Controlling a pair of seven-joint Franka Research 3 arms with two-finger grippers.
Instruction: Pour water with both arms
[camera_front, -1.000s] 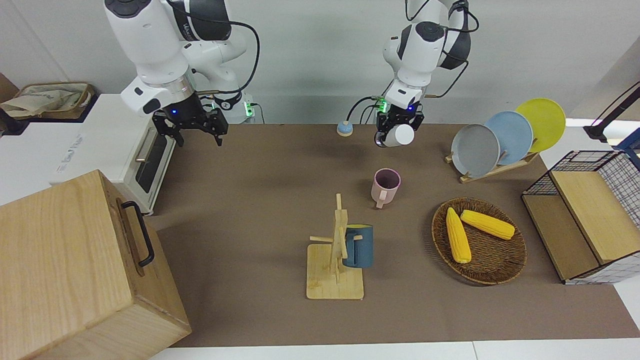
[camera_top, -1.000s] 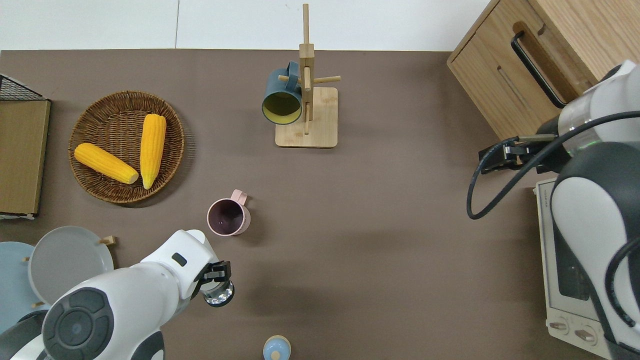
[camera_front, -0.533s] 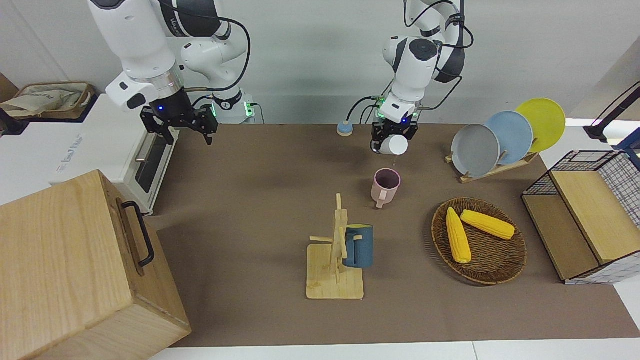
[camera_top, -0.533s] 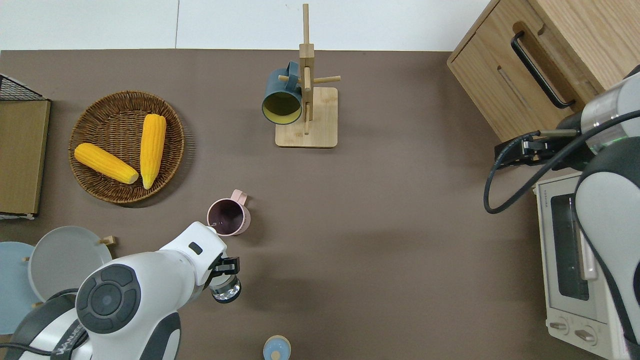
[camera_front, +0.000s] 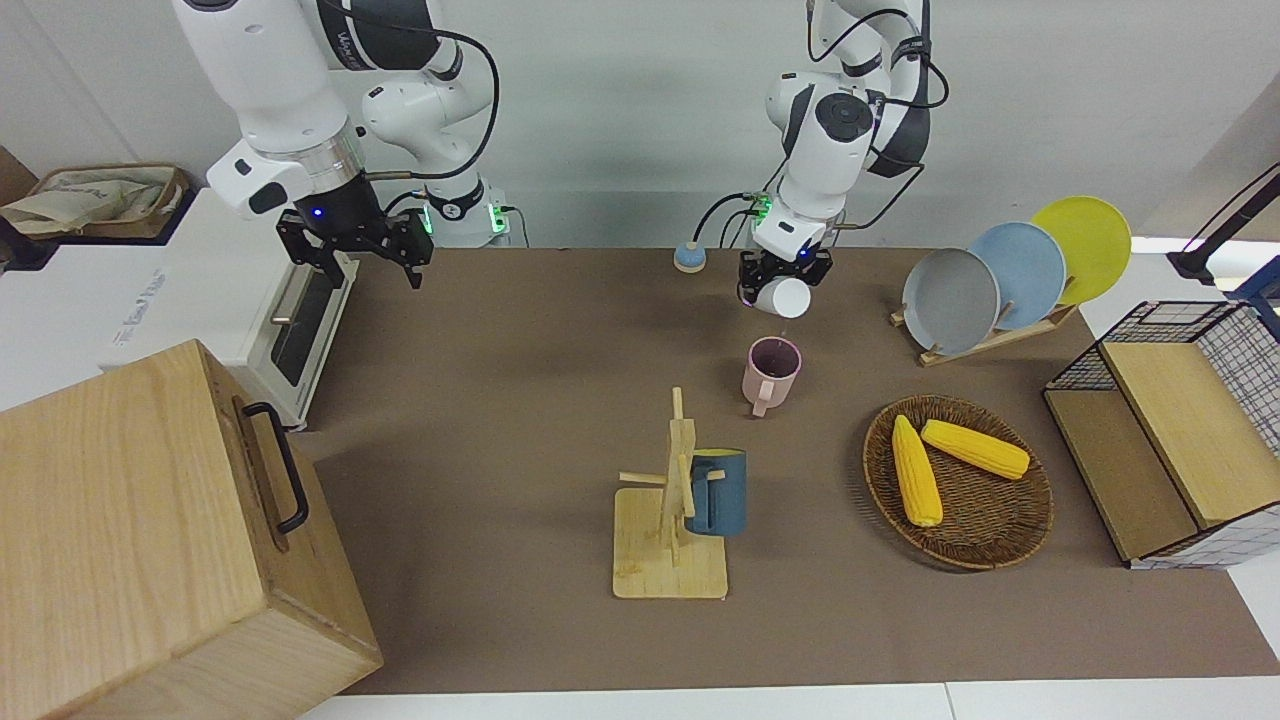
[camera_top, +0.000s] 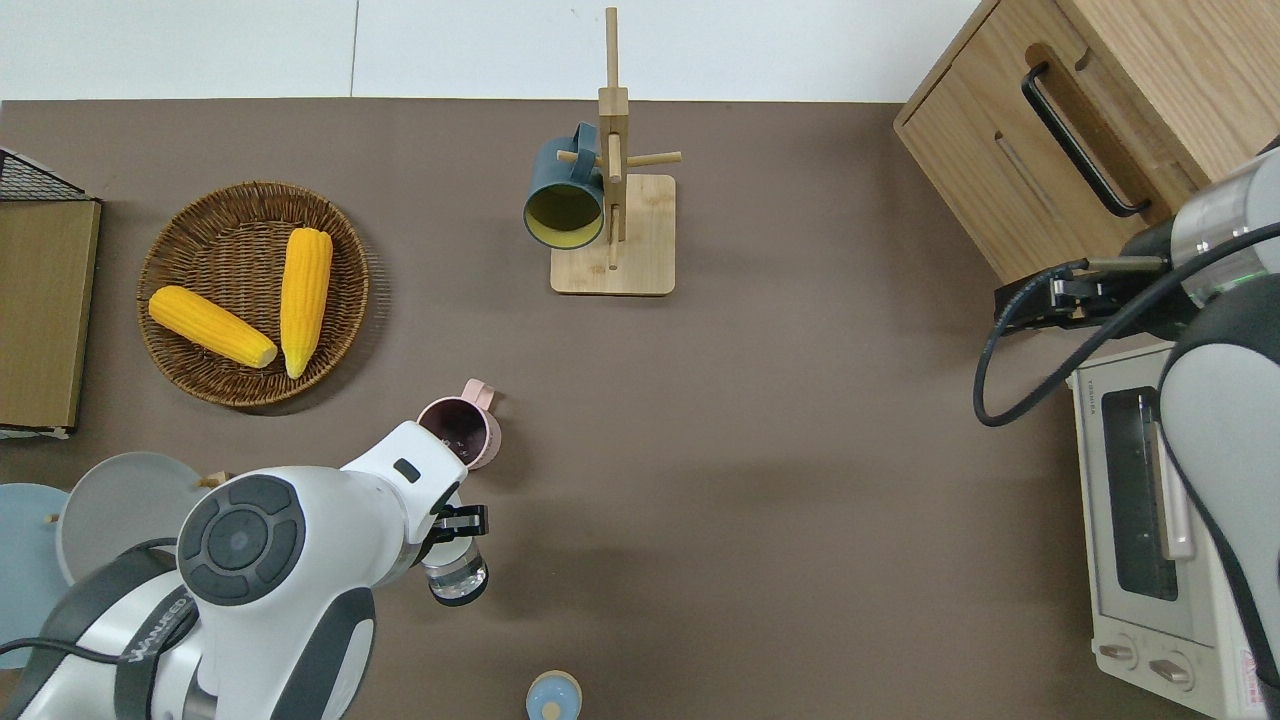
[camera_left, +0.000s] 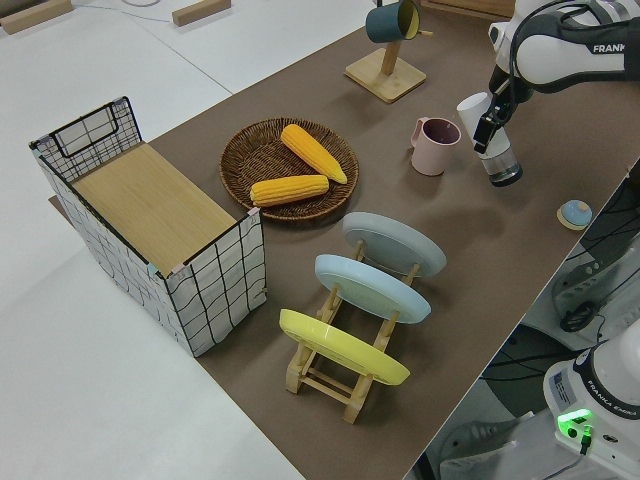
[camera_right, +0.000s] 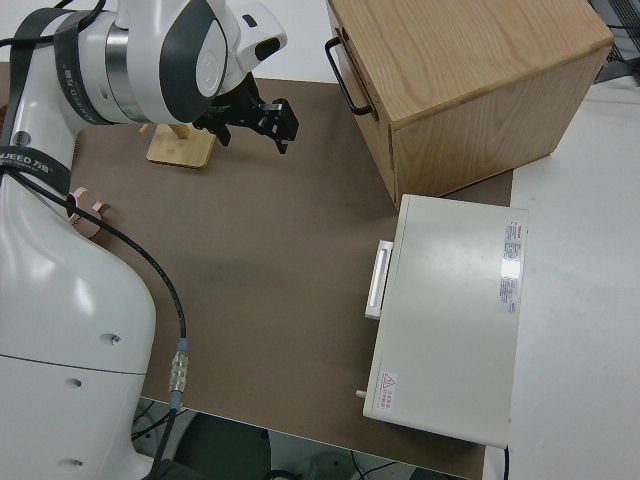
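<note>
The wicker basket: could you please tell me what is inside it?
Two yellow corn cobs lie in the basket, tips nearly meeting. What their undersides cover is hidden.

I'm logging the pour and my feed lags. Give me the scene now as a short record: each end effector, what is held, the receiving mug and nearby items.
left end effector: shut on white container with a clear end, in the air just short of the pink mug on the robots' side
white container: tipped, mouth toward the pink mug
pink mug: upright on the table, handle pointing away from the robots
right end effector: open, empty, parked
blue mug: hanging on wooden mug tree
basket: holds two corn cobs
</note>
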